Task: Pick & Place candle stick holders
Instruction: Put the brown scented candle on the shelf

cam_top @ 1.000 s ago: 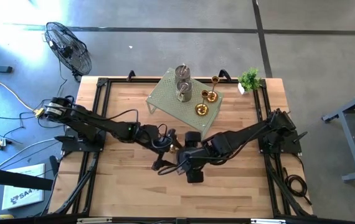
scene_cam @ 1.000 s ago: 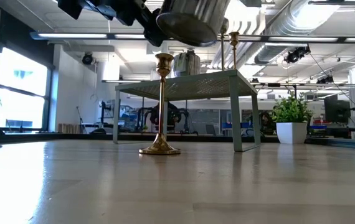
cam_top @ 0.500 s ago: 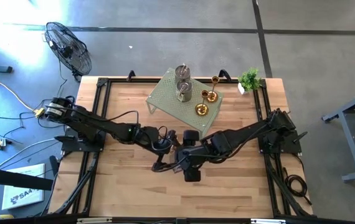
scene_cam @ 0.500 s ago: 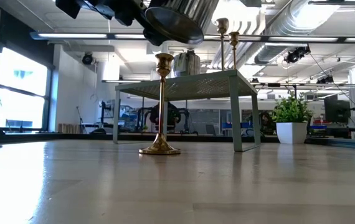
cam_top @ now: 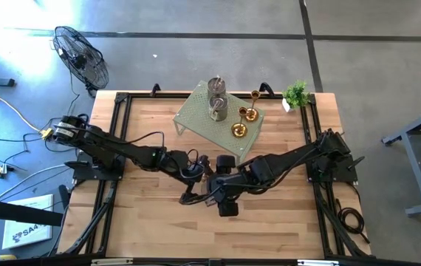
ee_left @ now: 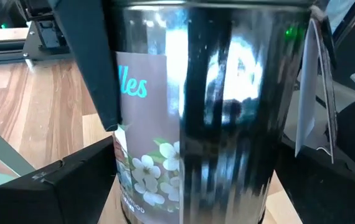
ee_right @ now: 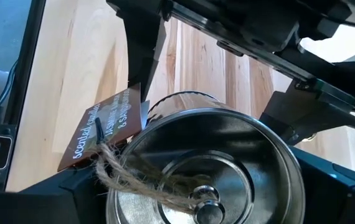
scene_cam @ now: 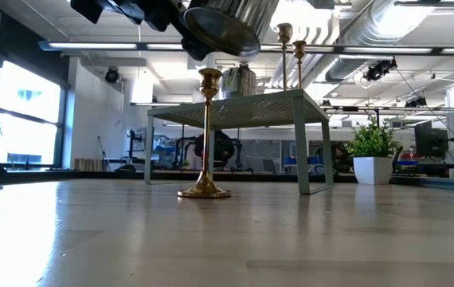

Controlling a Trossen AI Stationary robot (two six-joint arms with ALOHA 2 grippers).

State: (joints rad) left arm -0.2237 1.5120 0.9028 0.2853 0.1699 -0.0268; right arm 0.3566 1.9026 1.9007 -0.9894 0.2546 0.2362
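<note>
Below centre in the high view, the left hand [cam_top: 196, 185] meets the right hand [cam_top: 216, 191] over the bare middle of the table [cam_top: 144, 222]. Between them hangs a silver tin [scene_cam: 228, 24], raised and tilted at the top of the low view. In the left wrist view the tin [ee_left: 208, 118] fills the frame between that arm's dark fingers [ee_left: 40, 186], which are open around its sides. In the right wrist view its lid [ee_right: 205, 168] and a twine-tied tag [ee_right: 103, 127] sit between that arm's fingers too, but only the right hand seems to pinch it, though contact is hard to confirm.

For a clean handover, I'd have one hand let go only once the other holds firmly, keeping the tin level.

Below the tin in the low view, a gold holder [scene_cam: 205, 135] stands on the table before the green rack [cam_top: 199, 122], which carries more holders [cam_top: 240, 130].

From above, the arms hide the tin entirely.
</note>
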